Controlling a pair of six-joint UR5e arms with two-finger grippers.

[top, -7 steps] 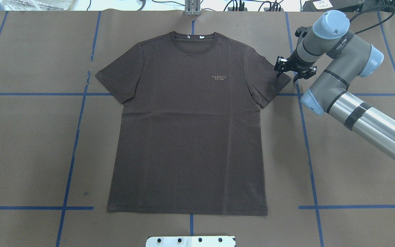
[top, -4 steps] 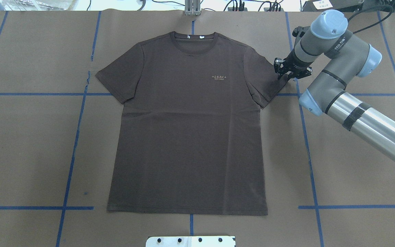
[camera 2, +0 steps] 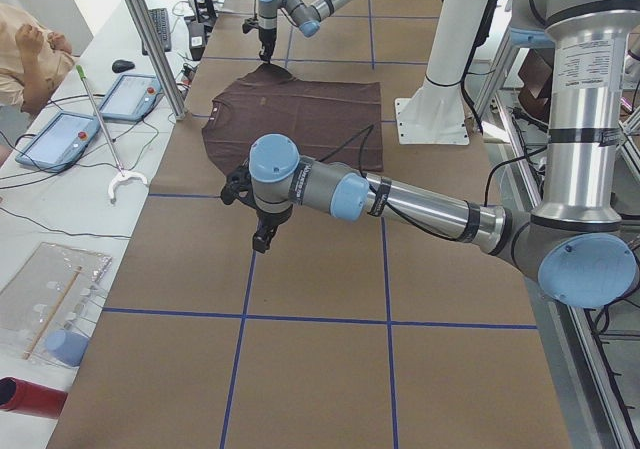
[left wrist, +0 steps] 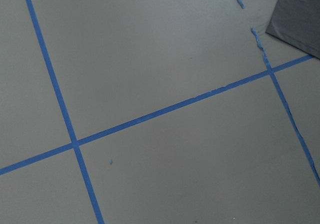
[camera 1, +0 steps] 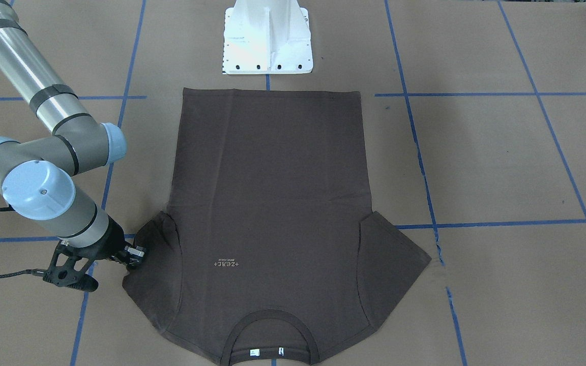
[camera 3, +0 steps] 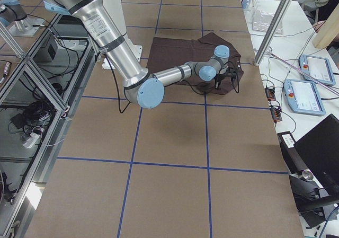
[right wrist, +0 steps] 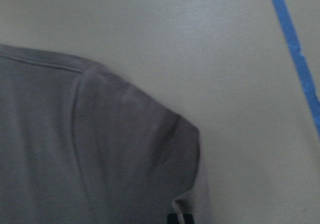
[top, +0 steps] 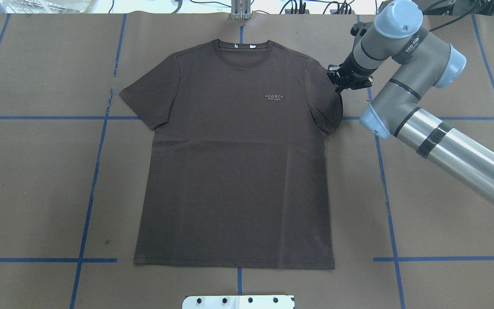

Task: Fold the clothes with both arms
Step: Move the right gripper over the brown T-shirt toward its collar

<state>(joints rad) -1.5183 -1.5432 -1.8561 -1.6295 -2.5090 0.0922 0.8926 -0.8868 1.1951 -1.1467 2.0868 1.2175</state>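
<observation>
The dark brown T-shirt (top: 234,163) lies flat, front up, collar at the far side; it also shows in the front-facing view (camera 1: 267,193). My right gripper (top: 344,87) is shut on the tip of the shirt's right-hand sleeve (top: 330,103) and holds it drawn in toward the body; it also shows in the front-facing view (camera 1: 131,264). The right wrist view shows the bunched sleeve (right wrist: 100,149). My left gripper (camera 2: 262,235) hangs over bare table beside the shirt's other sleeve; it is open. The left wrist view shows only a shirt corner (left wrist: 300,14).
The table is covered in brown paper with blue tape lines (top: 97,171). The white pedestal base (camera 1: 267,40) stands at the shirt's hem side. Tablets (camera 2: 130,97) and an operator sit beyond the far table edge. Metal posts (camera 2: 150,39) stand at that edge.
My right gripper closed on the sleeve tip and moved left and slightly away with it. The sleeve tip has been pulled in toward the shirt body.
</observation>
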